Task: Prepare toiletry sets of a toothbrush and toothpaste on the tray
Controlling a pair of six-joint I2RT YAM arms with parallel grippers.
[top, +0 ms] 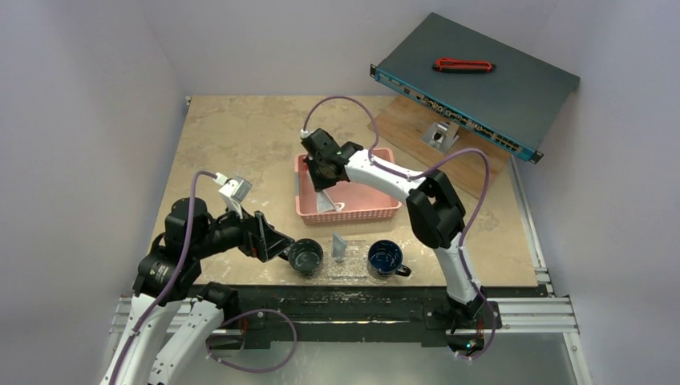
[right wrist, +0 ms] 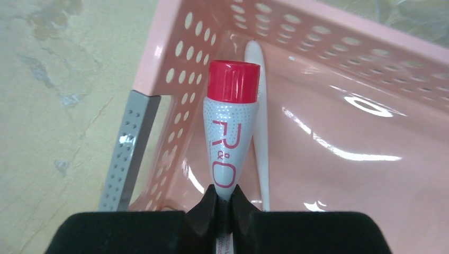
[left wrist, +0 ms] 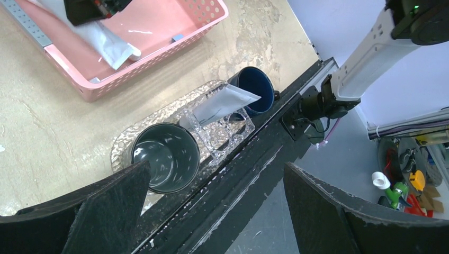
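Plainly the right tool (right wrist: 223, 203) is pressed together on the middle of a toothpaste (right wrist: 229, 132) with a red cap and red print. The tube's long axis runs straight out ahead of the tool, cap farthest from it, inside the pink basket (right wrist: 370, 58). Just to the right of the tube, seen from the tool, a white toothbrush (right wrist: 258, 137) lies on the basket floor roughly parallel to it, untouched. The tray (left wrist: 123, 148) is well apart from this tool, back toward the arm bases, so I judge the coming carry to be a pull back toward the robot. The left tool (left wrist: 216, 177) hangs spread wide and empty close by one end of the tray, much the nearer of the two. Ahead of that tool, on the tray, stand a dark mug (left wrist: 164, 159), empty as far as shows, then a clear holder (left wrist: 227, 132) with a second toothpaste (left wrist: 219, 103) leaning in it, and beyond that a blue mug (left wrist: 254, 90).
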